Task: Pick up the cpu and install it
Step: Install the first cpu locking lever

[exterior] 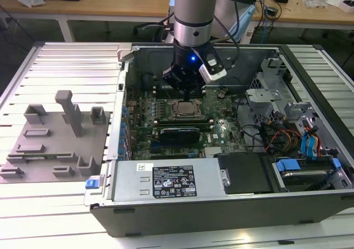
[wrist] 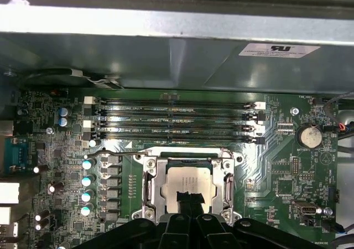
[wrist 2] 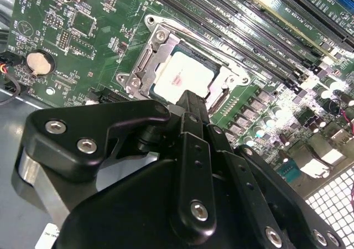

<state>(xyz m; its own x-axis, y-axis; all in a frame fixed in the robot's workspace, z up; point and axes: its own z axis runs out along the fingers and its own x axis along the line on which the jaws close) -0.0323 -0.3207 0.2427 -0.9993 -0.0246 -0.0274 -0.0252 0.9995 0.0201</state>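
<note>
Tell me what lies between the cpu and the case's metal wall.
In the first wrist view, four long memory slots cross the green board between the cpu and the case wall.

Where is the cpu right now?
In the first wrist view the cpu lies within the metal-framed socket on the green board, right at the tip of the gripper, beside the memory slots.
</note>
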